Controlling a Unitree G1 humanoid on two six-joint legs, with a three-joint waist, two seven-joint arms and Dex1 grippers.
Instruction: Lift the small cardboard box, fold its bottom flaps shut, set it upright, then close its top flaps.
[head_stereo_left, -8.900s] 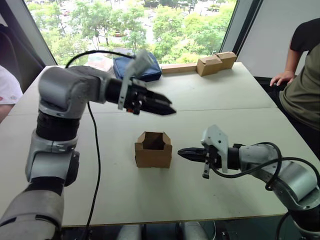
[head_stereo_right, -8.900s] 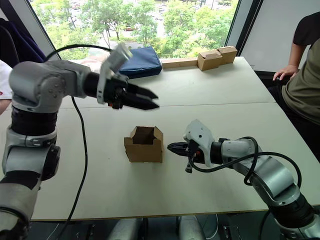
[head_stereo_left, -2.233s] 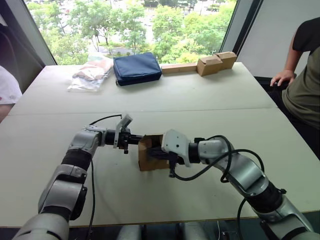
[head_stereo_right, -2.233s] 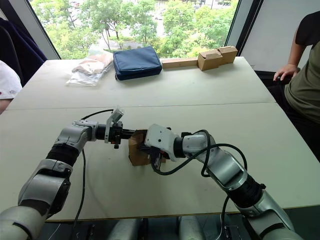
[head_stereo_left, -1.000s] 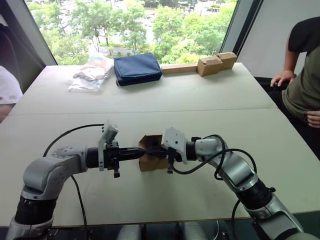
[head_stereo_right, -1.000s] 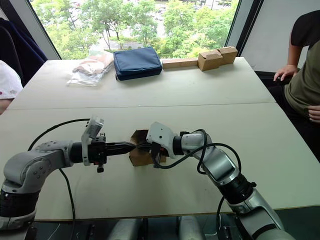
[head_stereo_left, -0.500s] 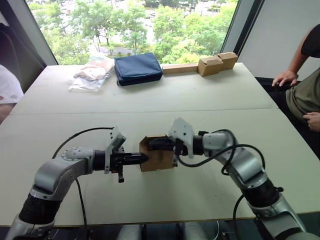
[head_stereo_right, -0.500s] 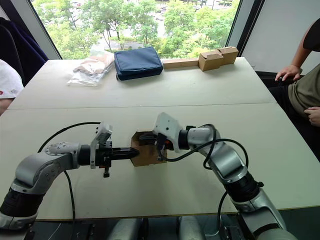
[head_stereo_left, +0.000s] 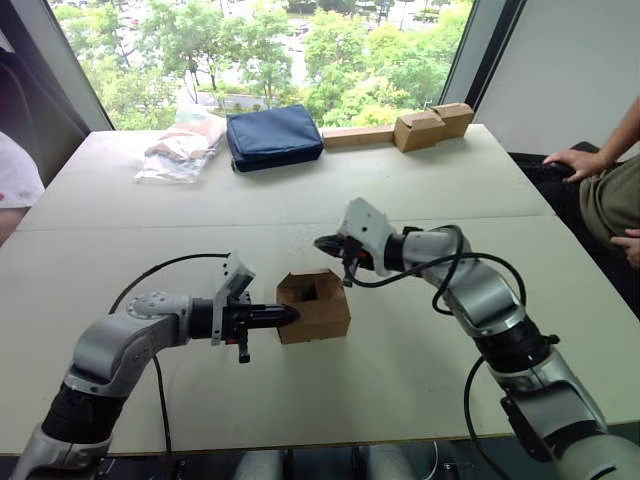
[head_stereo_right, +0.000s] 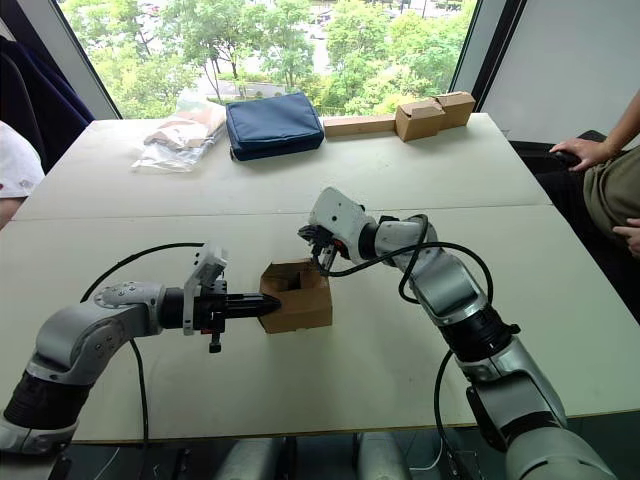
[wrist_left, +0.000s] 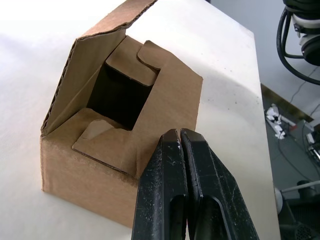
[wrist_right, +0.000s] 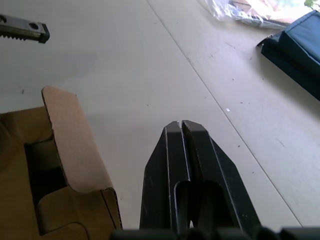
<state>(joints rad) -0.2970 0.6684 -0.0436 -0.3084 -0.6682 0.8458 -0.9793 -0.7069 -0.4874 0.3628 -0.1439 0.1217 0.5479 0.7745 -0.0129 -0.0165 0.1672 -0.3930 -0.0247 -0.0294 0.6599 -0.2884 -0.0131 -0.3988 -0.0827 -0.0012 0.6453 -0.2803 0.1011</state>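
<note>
small cardboard box (wrist_left: 165, 107): matt brown corrugated cardboard, raw fluted edges
counter (head_stereo_left: 400, 190): smooth matt off-white
left gripper (wrist_left: 180, 142): scuffed black plastic

The small cardboard box (head_stereo_left: 315, 305) is plain brown, unprinted, its open inside dark, its cut edges showing corrugated ribbing. The counter (head_stereo_left: 400, 190) is off-white with faint specks. The left gripper (head_stereo_left: 288, 316) and right gripper (head_stereo_left: 322, 242) have glossy black fingers, with white housings behind them, on silver-grey arms with black cables. At the far side lie a navy blue pouch (head_stereo_left: 274, 136), a clear plastic bag (head_stereo_left: 183, 145) with pinkish-tan contents, and a pair of tan cardboard boxes (head_stereo_left: 433, 125) on a pale tan strip (head_stereo_left: 357, 136). Green trees (head_stereo_left: 260, 50) fill the window.
</note>
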